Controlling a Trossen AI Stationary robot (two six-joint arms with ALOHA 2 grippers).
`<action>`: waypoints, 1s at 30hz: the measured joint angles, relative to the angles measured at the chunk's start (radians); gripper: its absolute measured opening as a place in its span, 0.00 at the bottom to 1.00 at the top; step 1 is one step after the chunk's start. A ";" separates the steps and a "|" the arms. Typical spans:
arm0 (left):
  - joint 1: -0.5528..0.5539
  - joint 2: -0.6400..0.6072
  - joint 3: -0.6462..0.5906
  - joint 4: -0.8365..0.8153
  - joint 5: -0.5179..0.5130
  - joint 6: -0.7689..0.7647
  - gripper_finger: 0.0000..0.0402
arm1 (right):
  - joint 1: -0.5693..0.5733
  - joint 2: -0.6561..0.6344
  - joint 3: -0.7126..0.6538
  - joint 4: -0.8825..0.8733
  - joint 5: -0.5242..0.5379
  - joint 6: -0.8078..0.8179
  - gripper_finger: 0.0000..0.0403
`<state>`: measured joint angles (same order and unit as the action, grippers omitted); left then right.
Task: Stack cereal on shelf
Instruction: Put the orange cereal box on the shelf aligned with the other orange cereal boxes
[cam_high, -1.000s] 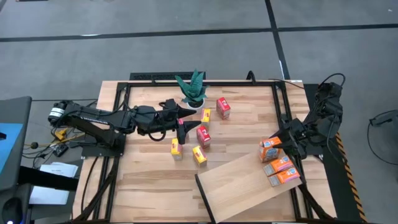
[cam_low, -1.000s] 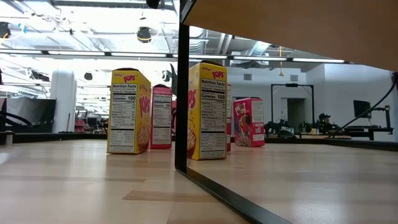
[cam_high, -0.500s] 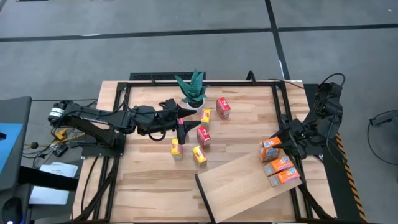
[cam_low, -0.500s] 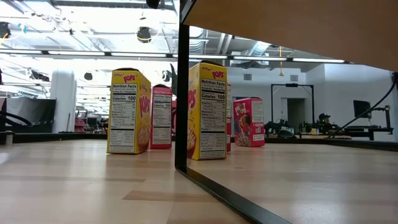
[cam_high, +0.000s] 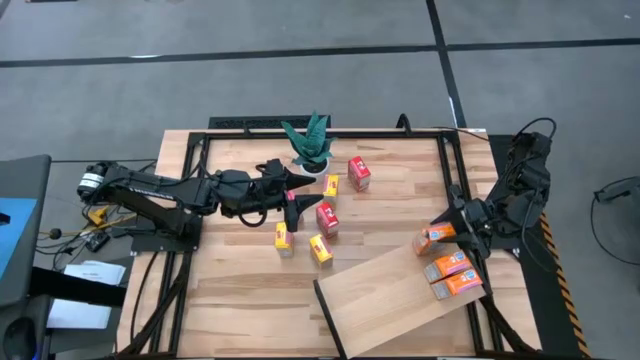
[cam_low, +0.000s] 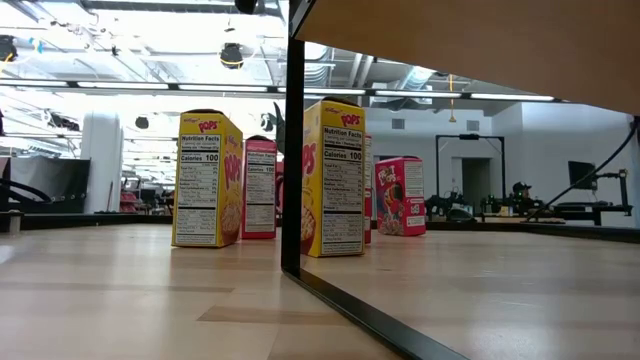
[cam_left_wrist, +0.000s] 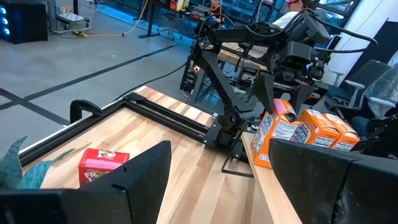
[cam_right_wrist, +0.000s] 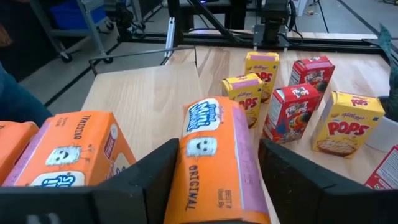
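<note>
The cereal boxes are small. In the high view, two red ones (cam_high: 359, 172) (cam_high: 327, 217) and three yellow ones (cam_high: 332, 185) (cam_high: 284, 238) (cam_high: 320, 249) stand on the planks mid-table. Two orange boxes (cam_high: 455, 275) lie on the pale shelf board (cam_high: 390, 300) at the near right. My right gripper (cam_high: 452, 224) (cam_right_wrist: 217, 152) is part open around a third orange box (cam_high: 435, 237) at the board's far right corner. My left gripper (cam_high: 296, 200) (cam_left_wrist: 221, 149) hovers open among the mid-table boxes and holds nothing. My right gripper has the orange box (cam_right_wrist: 211, 168) between its two fingers (cam_right_wrist: 146, 177), one on each long side (cam_right_wrist: 242, 174). It comes from the table's right and lies along the box, printed front up. The box sits tilted over the shelf board; whether it is lifted clear I cannot tell.
A green potted plant (cam_high: 310, 145) stands at the far middle, just beyond my left gripper. A dark metal frame (cam_high: 445, 160) runs along the table's sides. In the low view the shelf's dark edge (cam_low: 292, 150) stands before the yellow boxes (cam_low: 205, 180).
My right gripper has turned a little. The orange box in it now sits less tilted than before. The left arm and the other boxes have stayed where they were.
</note>
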<state>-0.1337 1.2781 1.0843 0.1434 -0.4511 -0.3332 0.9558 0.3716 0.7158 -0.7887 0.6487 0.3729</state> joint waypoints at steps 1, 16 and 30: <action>0.000 0.000 0.000 0.000 0.000 0.000 0.65 | 0.000 -0.001 0.000 0.000 0.001 0.000 0.62; 0.000 0.000 0.000 -0.006 0.003 0.007 0.65 | 0.000 0.002 0.051 0.063 -0.020 0.022 0.62; 0.000 0.000 0.000 -0.029 0.009 -0.006 0.65 | -0.032 0.001 0.196 -0.139 0.060 0.141 0.54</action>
<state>-0.1337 1.2781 1.0843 0.1143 -0.4419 -0.3392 0.9243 0.3729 0.9123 -0.9281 0.7087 0.5140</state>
